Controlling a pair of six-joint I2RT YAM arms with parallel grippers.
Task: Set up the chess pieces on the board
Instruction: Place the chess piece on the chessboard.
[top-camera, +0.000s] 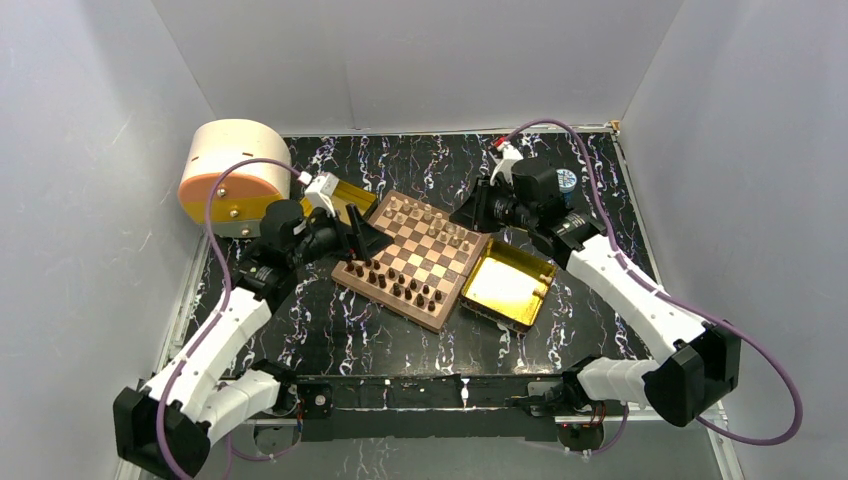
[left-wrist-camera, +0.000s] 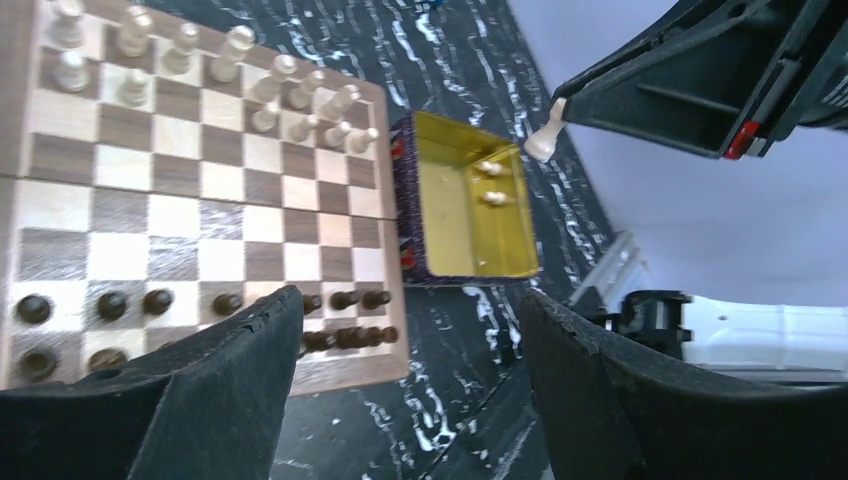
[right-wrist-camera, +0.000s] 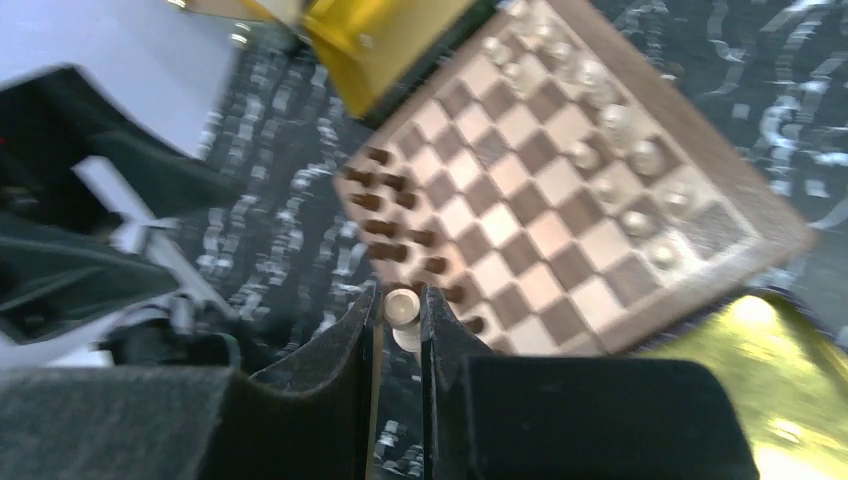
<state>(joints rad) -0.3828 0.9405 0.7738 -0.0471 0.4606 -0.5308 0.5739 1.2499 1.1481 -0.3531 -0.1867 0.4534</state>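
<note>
Right tool (right-wrist-camera: 398, 298) pinching light piece (right-wrist-camera: 403, 313), board (right-wrist-camera: 505, 265) beyond

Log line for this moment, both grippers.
left gripper open, empty | right gripper shut on light tan piece | gold tray: two light tan pieces inside

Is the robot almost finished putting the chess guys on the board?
Nearly. The dark pieces stand in two rows on the board. The right gripper is pinching one light piece. Two light pieces lie in the gold tray, and the light rows have gaps to fill. The left gripper is open and empty.
</note>
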